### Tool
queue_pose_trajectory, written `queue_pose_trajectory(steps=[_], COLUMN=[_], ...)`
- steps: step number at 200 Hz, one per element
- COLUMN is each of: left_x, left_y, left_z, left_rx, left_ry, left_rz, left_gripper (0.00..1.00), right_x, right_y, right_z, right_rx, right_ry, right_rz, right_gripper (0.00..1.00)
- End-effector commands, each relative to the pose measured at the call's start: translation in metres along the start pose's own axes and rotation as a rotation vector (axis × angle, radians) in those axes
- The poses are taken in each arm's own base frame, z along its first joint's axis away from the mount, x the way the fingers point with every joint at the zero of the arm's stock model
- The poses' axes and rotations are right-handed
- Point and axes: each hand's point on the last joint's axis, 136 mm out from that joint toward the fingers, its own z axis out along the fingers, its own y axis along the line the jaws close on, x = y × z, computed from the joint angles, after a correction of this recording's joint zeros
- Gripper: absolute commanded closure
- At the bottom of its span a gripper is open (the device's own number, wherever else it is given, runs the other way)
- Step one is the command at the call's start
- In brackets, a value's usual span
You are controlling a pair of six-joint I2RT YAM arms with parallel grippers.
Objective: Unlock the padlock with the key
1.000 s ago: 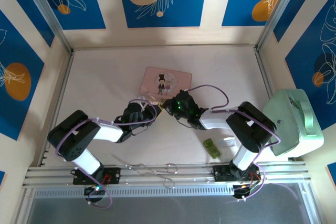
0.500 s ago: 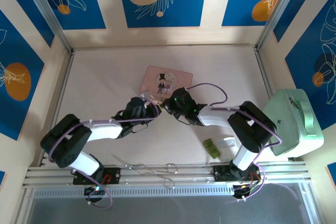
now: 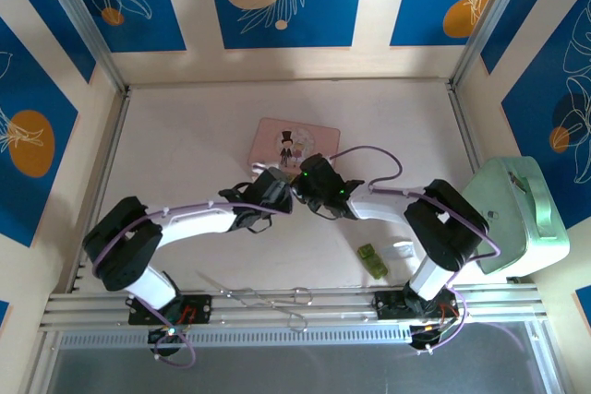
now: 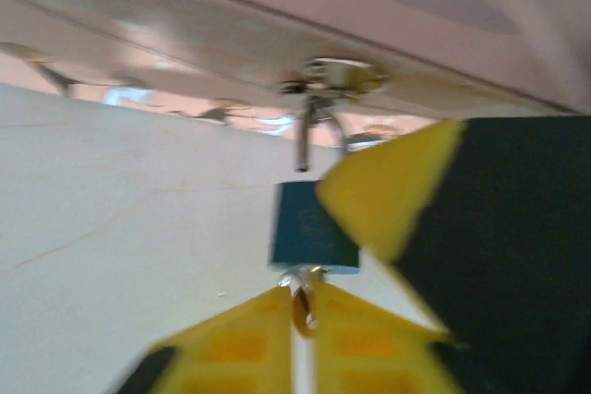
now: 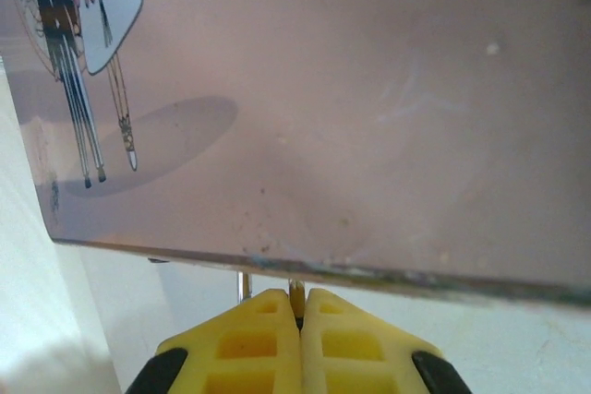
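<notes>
— Left gripper [image 4: 302, 320]: how did its fingers stand?
— Narrowly apart, with the head of the key [image 4: 301, 302] in the slit between the tips. Whether they pressed on it I could not tell, because the wrist picture was blurred.
— And the right gripper [image 5: 297, 306]?
— Closed. Its yellow fingers [image 5: 249, 343] were pinched on one thin leg of the shackle [image 4: 302, 140], and the other leg showed just to their left in its own wrist view.
— Which way did the padlock [image 4: 312, 237] point?
— Its long axis ran straight on from the left fingers, upright in the left wrist view. The keyhole end faced that gripper, with the key's silvery shaft entering it. The shackle end pointed away, toward the pink picture box [image 3: 294, 143].
— How did it look?
— It had a small, dark blue, squarish body with a silvery shackle above. The shackle's visible leg appeared to end just clear of the body's top, with a gap under it. The other leg was hidden behind one of the right gripper's fingers, which also covered the body's upper right corner. Something silvery and ring-like sat at the shackle's top, too blurred to name.
— And where was it?
— Just beyond the left fingertips, touching the key. It lay between the two grippers, which met nose to nose over the table [image 3: 185, 136] at the near edge of the box.
</notes>
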Motion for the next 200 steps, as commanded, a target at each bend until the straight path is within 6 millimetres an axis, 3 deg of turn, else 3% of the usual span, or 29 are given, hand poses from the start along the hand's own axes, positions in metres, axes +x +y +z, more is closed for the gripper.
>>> queue_pose_trajectory(steps=[1,20,41,58,87,121,146,200], left_x=[0.006,-0.016,-0.04,-0.055,-0.069,-0.098,-0.117,-0.111], left_y=[0.028,0.032,0.044,0.058,0.064,0.084,0.091,0.101], left_z=[-0.037,-0.069,-0.093,-0.099,-0.088,-0.07,-0.059,-0.024], left_rx=[-0.226,-0.198,-0.184,-0.166,-0.091,-0.075,-0.107,-0.145], left_ry=[-0.023,-0.08,-0.079,-0.074,-0.043,-0.027,-0.036,0.016], left_rz=[0.288,0.234,0.152,0.064,-0.027,-0.125,-0.109,-0.113], left_gripper=[0.5,0.37,0.36,0.36,0.39,0.37,0.35,0.39], right_x=[0.066,0.063,0.063,0.062,0.059,0.055,0.053,0.042], right_y=[-0.05,-0.05,-0.057,-0.06,-0.061,-0.065,-0.071,-0.073], right_z=[0.007,0.006,0.006,0.005,0.002,0.0,-0.001,-0.007], right_rx=[0.129,0.109,0.103,0.092,0.051,0.001,0.06,0.227], right_ry=[0.274,0.259,0.252,0.246,0.224,0.197,0.195,0.149], right_rz=[0.074,0.034,0.007,-0.013,-0.061,-0.092,-0.118,-0.213], right_gripper=[1.0,1.0,1.0,1.0,1.0,1.0,1.0,1.0])
